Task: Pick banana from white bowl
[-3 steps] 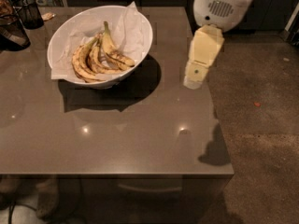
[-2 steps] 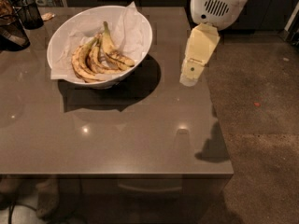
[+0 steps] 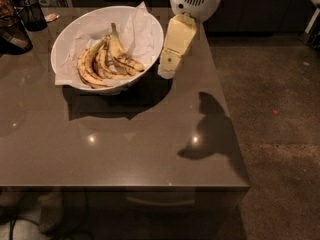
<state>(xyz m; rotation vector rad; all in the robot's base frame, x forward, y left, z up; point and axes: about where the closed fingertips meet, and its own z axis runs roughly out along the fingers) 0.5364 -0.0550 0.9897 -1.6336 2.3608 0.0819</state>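
The white bowl (image 3: pixel 150 26) stands on the back left part of the brown table, lined with crumpled white paper. In it lies the banana (image 3: pixel 107 59), a pale yellow cluster with dark streaks and its stem pointing up. My gripper (image 3: pixel 168 70) is a cream block hanging from the white arm head. It points down just outside the bowl's right rim, above the tabletop. It holds nothing that I can see.
Dark wire-mesh cups (image 3: pixel 31 13) and a dark object (image 3: pixel 12 34) stand at the table's far left. The table's right edge (image 3: pixel 227 104) drops to a speckled floor. The arm's shadow (image 3: pixel 210 129) lies on the table's right part.
The gripper has moved left, from well right of the bowl to right beside its right rim. The bowl and the banana have not moved.
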